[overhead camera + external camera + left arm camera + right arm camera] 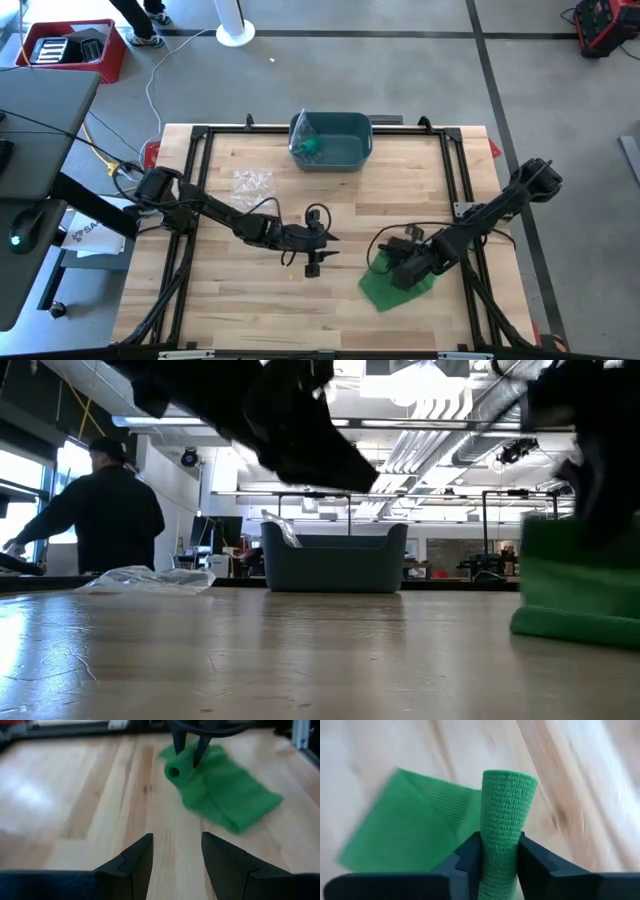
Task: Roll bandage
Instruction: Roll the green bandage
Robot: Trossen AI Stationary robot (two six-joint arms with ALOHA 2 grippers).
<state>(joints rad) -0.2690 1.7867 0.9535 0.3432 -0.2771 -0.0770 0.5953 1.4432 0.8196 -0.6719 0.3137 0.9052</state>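
The green bandage point(392, 285) lies near the table's front right. One part is rolled into a tube point(508, 805), and the rest is a flat strip point(405, 830) spread on the wood. My right gripper point(403, 266) stands over it, shut on the rolled part. The left wrist view shows the tube's hollow end point(173, 771) facing my left gripper. My left gripper point(312, 258) hovers open over the middle of the table, left of the bandage, with nothing between its fingers point(134, 862). My right gripper pinches the rolled part of the bandage between its two fingers, one on each side of the tube point(501, 851). The fingers come steeply from above point(187, 745). The tube runs on past the fingertips, and the unrolled strip lies flat on the table beside it.
A dark teal bin point(331, 140) with something green inside stands at the table's far middle. A crumpled clear plastic bag point(252, 182) lies far left. Black frame rails point(200, 150) run along the table's edges. A person point(100, 510) stands in the room beyond.
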